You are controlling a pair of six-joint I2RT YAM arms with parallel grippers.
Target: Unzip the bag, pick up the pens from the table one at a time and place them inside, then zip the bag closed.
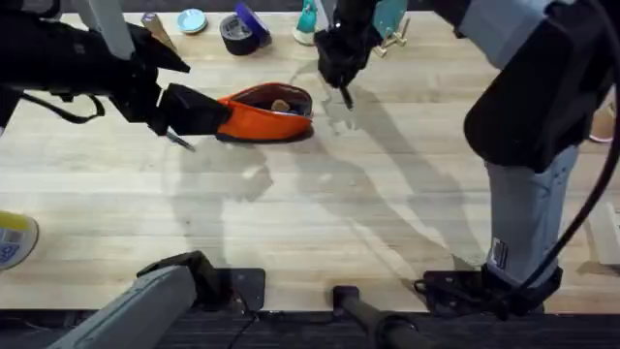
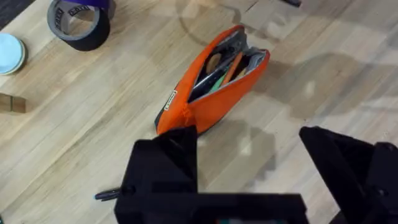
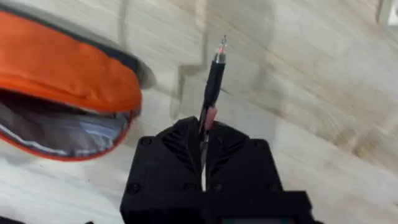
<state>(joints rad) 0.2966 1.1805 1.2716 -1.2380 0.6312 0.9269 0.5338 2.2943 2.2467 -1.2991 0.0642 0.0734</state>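
The orange bag (image 1: 266,114) lies unzipped on the table (image 1: 320,213), its mouth gaping with items inside. My left gripper (image 1: 199,111) hovers high near the bag's left end. In the left wrist view its fingers (image 2: 165,168) stand wide apart, open, one finger overlapping the end of the bag (image 2: 217,81). One dark pen (image 1: 179,141) lies on the wood just in front of that gripper; the left wrist view shows this pen (image 2: 106,195) beside the finger. My right gripper (image 1: 339,78) hovers right of the bag, shut on another pen (image 3: 211,87) that points away from its fingers, next to the open bag (image 3: 68,68).
A black tape roll (image 1: 237,32), a round pale-blue lid (image 1: 191,20) and a teal object (image 1: 308,24) stand along the far edge. A yellow-and-white object (image 1: 12,237) sits at the left edge. The left wrist view shows the tape roll (image 2: 78,22) beyond the bag.
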